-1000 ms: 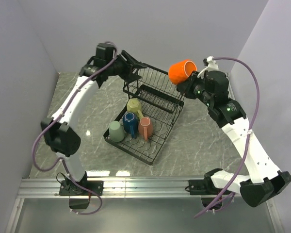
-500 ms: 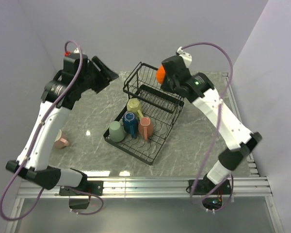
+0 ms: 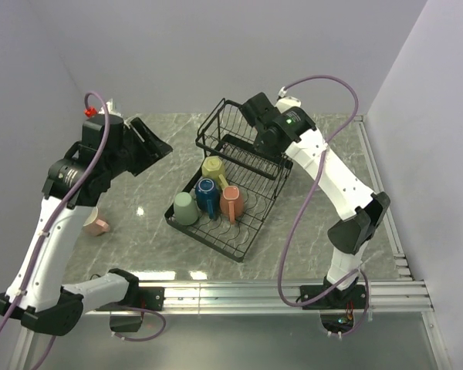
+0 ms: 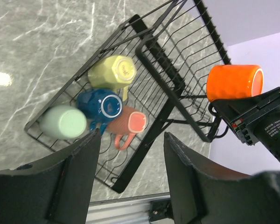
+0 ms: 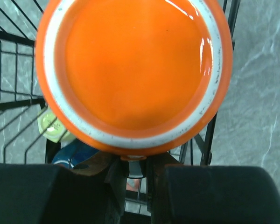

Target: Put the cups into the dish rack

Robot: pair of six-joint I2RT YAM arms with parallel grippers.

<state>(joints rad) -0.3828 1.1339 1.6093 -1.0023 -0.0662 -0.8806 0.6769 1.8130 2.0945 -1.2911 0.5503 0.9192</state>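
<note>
Standing at far left on the grey marble table (image 3: 147, 223), a small pink ceramic mug (image 3: 96, 225) is unloaded. The left gripper (image 3: 150, 142) gapes, empty. Four pastel mugs (image 3: 207, 193) sit in the black wire dish rack (image 3: 210, 236). The right gripper (image 5: 135, 173) clamps the glossy orange ceramic mug (image 4: 233, 83) over the basket. It looks rigid, slick and chip-prone, so gripping its handle seems safest.
</note>
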